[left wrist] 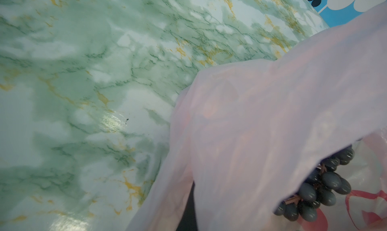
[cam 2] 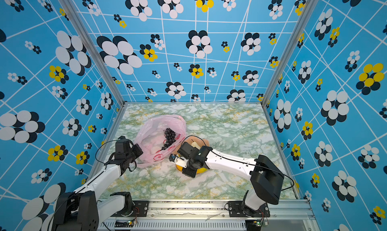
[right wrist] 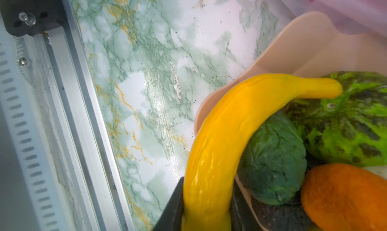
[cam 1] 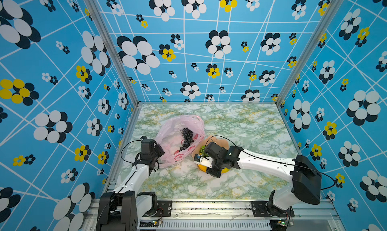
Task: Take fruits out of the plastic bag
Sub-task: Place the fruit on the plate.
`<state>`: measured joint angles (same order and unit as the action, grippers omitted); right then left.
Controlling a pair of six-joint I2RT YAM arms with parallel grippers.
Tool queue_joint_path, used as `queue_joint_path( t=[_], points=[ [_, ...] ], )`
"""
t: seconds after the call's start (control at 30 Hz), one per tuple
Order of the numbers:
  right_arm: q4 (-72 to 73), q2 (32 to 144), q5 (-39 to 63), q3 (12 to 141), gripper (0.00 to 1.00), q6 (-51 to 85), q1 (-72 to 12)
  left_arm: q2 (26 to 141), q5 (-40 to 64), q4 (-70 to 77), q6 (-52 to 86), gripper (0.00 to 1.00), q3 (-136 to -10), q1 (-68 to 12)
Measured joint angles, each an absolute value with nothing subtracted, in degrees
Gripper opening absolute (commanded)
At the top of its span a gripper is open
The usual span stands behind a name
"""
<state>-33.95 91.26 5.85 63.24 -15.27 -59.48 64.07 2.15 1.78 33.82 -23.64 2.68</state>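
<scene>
Marble tabletop | left fingers pinch plastic bag | right fingers grip banana

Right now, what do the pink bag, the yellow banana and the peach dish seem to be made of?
The pink bag: thin plastic film, translucent, crinkled and limply folded. The banana: probably soft rubber or foam, its glossy skin wrinkled. The peach dish: likely hard plastic, smooth and matte.

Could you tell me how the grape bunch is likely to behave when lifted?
Probably floppy: the grape bunch is many small berries on thin stems. Their glossy round skins may slip. The plastic bag film hanging over it might catch.
</scene>
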Motion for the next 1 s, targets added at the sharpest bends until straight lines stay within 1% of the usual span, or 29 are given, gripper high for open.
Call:
queue_joint_path(
  t=[0.13,0.33,0.5,0.77,0.9,1.0],
  points=[
    [-34.0,92.0,4.8,63.2,0.3,-15.7,-59.5,64.1,2.2,1.8,33.8,0.0,-23.6,2.7],
    [-33.6,92.0,3.2,62.8,0.41,-15.9,-59.5,64.1,2.2,1.8,33.8,0.0,-23.6,2.7],
    [-33.6,92.0,2.4,61.8,0.42,-15.9,-59.5,64.1,2.2,1.8,33.8,0.0,-23.6,2.7],
    [-33.6,90.2,1.8,61.7,0.39,-15.6,-59.5,64.1,2.2,1.8,33.8,0.0,-23.6,2.7],
    [-33.6,88.5,0.5,61.5,0.44,-15.2,-59.5,64.1,2.2,1.8,33.8,0.0,-23.6,2.7],
    [-33.9,88.2,-1.0,61.4,0.45,-14.8,-59.6,64.1,2.2,1.8,33.8,0.0,-23.6,2.7]
  ],
)
